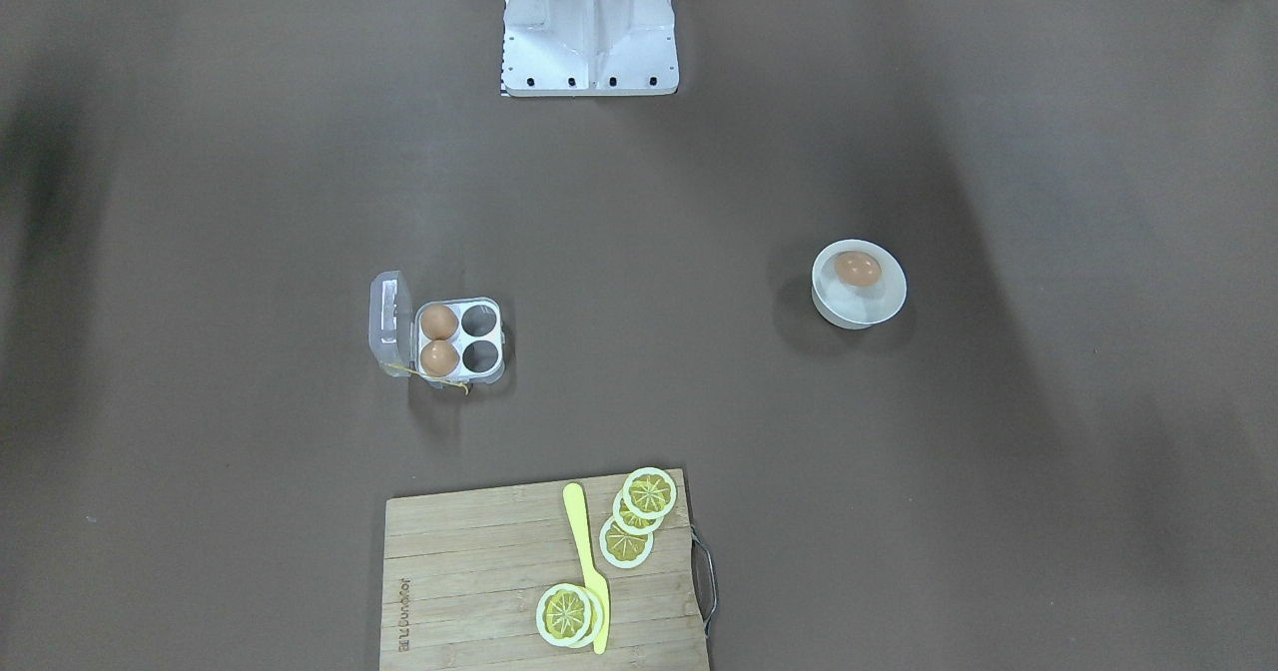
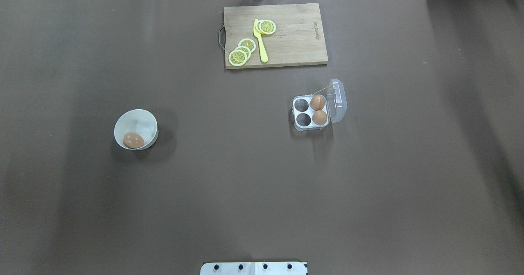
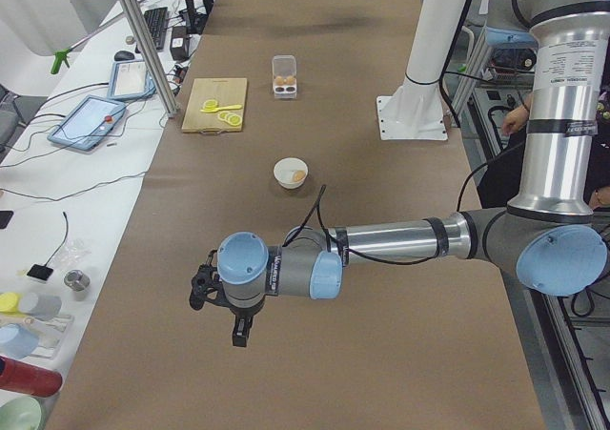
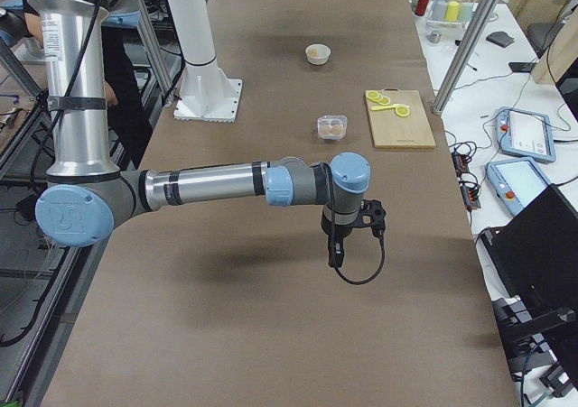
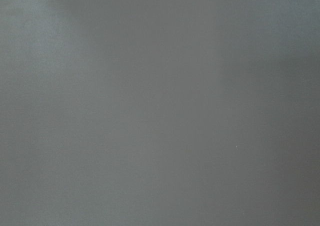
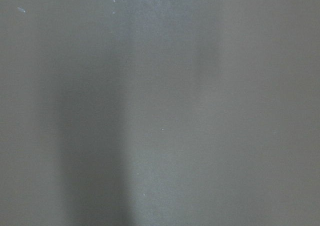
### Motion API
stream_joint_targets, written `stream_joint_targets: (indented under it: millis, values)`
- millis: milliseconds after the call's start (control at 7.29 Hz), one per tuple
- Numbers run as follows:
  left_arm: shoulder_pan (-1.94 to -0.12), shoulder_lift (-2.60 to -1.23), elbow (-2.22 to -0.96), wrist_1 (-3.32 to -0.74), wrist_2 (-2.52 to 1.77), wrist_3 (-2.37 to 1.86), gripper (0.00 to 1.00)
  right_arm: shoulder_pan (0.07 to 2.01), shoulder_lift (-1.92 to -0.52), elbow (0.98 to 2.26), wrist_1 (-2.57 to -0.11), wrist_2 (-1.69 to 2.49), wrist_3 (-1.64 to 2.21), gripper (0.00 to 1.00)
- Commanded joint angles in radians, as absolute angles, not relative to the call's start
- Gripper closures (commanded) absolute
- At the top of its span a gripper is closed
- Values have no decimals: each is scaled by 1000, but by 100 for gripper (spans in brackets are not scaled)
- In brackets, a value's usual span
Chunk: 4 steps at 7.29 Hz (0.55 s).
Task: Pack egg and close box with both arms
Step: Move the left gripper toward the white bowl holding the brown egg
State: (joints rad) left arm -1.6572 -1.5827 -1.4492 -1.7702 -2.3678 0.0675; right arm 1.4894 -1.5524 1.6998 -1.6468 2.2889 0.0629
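One egg (image 2: pixel 133 140) sideways in bowl (image 2: pixel 137 120)

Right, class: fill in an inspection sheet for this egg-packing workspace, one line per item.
Surface: brown table cover; nothing spilled seen.
Job's things: egg lies in white bowl; box lid open, two eggs in the cups by the lid, two cups empty.
Clutter: cutting board with lemon slices and yellow knife.
Grippers: left gripper and right gripper over bare table; open or shut cannot be told.
Cables: black cable loops below right gripper.
Surroundings: tablets and bottles on side benches.
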Motion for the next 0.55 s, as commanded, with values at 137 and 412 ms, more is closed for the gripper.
stream_joint_targets:
  millis: [137,412]
  values:
    - [-1658,-1575,-1462,-1784,-2388,67,2,1488,-1551,1694,-1647,2295,63,0]
    - [-1654,-1604,-1530,-1763,-2376,28,2,1488,-1548,1692,-1647,2296,63,0]
